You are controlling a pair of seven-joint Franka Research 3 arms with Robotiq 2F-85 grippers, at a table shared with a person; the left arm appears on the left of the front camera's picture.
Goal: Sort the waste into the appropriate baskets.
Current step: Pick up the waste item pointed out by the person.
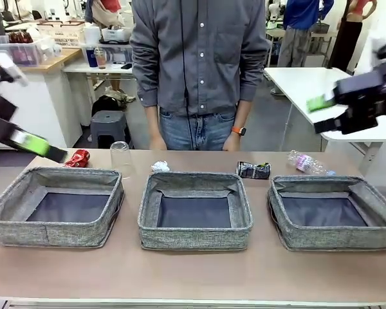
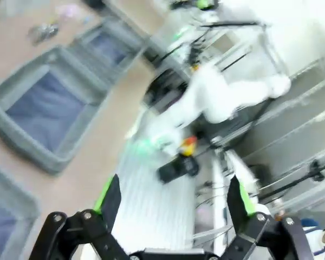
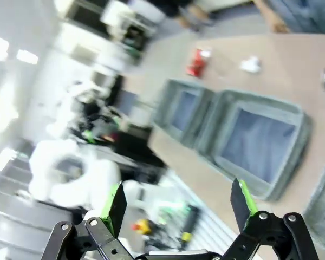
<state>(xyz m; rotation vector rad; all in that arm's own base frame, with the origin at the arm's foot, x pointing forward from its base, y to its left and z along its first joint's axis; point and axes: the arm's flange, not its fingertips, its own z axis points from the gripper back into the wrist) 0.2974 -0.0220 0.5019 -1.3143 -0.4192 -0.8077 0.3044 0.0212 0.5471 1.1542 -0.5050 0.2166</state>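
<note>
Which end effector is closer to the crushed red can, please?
Left. The left end effector hangs left of the crushed red can, high above the table. The right end effector is raised high on the far right side, well away from it.

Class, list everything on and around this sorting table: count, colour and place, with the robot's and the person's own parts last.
table: one, light brown
baskets: three, grey, side by side, empty
red can: one, red, behind left basket
cup: one, clear, right of red can
tissue: one, white, behind middle basket
dark can: one, dark-silver, right of tissue
bottle: one, clear, behind right basket
person's hands: two, at far edge
left gripper: one, black, green pads, open, raised left
right gripper: one, same, open, raised right
</note>
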